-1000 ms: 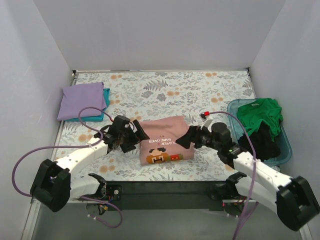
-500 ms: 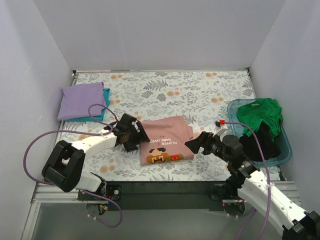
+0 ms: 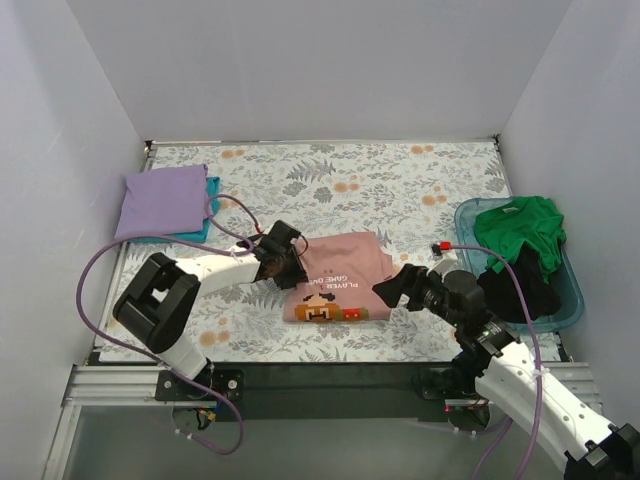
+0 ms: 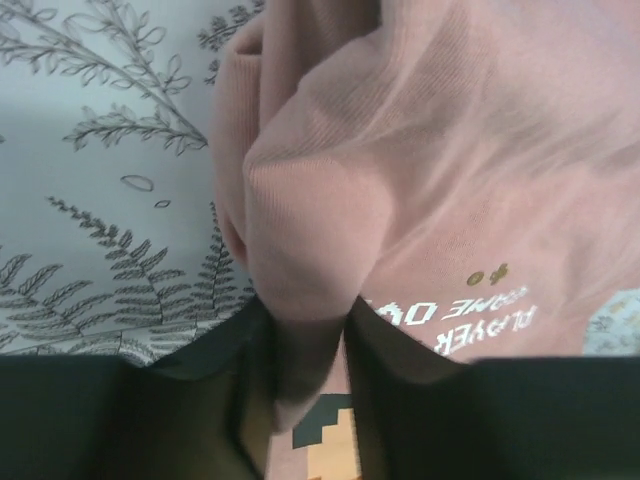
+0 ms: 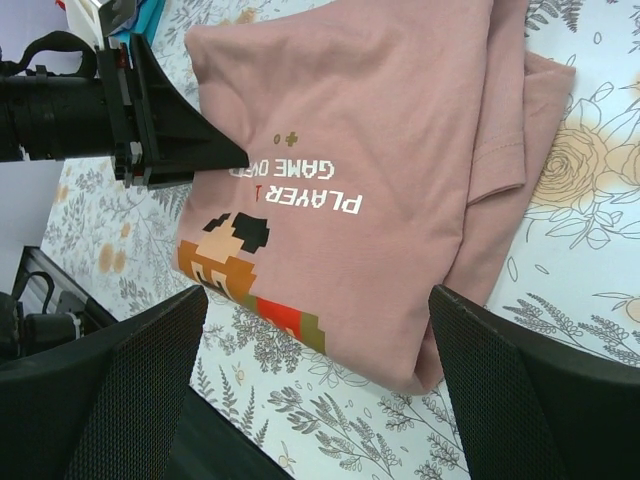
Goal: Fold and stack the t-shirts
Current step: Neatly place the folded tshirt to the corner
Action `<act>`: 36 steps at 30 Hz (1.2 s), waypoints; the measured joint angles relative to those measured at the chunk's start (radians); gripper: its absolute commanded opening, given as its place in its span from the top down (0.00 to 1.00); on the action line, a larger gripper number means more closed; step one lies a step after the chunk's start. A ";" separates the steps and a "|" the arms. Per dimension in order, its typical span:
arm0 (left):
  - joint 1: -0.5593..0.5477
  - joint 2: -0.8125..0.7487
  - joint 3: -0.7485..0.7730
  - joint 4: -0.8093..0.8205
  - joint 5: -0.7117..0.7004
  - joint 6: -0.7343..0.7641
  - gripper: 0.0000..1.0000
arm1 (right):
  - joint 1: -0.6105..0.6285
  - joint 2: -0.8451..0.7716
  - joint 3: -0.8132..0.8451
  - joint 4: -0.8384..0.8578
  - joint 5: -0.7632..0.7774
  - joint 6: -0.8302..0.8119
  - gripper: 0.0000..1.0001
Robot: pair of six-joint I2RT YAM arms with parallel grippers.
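Observation:
A folded dusty pink t-shirt (image 3: 340, 280) with a pixel cartoon print lies mid-table. My left gripper (image 3: 283, 262) is at its left edge, shut on a bunched fold of the pink cloth (image 4: 300, 250); in the left wrist view the fold runs down between the dark fingers of the gripper (image 4: 305, 340). My right gripper (image 3: 390, 290) hovers open just right of the shirt, and in its wrist view the gripper (image 5: 320, 380) frames the shirt's near right corner (image 5: 360, 130) without touching it. A lavender t-shirt (image 3: 165, 200) lies folded on a teal one (image 3: 212, 187) at far left.
A translucent teal tub (image 3: 570, 300) at the right edge holds a green t-shirt (image 3: 520, 230) and a black one (image 3: 520, 285). White walls enclose the floral table (image 3: 400, 180) on three sides. Purple cables loop near both arms.
My left gripper slid right onto the pink shirt's left edge and closed on a fold of it. The right gripper backed away to the right of the shirt, staying open.

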 measured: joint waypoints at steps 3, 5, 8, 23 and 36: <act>-0.034 0.055 0.057 -0.026 -0.046 -0.009 1.00 | 0.000 -0.011 0.000 -0.009 0.019 -0.005 0.02; -0.052 0.090 0.110 -0.062 -0.076 -0.011 1.00 | 0.000 -0.016 0.000 -0.013 0.032 -0.016 0.02; -0.068 0.142 0.197 -0.138 -0.130 -0.024 1.00 | 0.000 -0.016 0.000 -0.022 0.053 -0.031 0.02; 0.002 0.365 0.570 -0.349 -0.797 0.390 1.00 | -0.001 0.003 0.000 -0.078 0.162 -0.133 0.01; 0.278 0.348 0.624 0.047 -0.825 1.023 1.00 | -0.003 0.005 0.000 -0.129 0.227 -0.197 0.02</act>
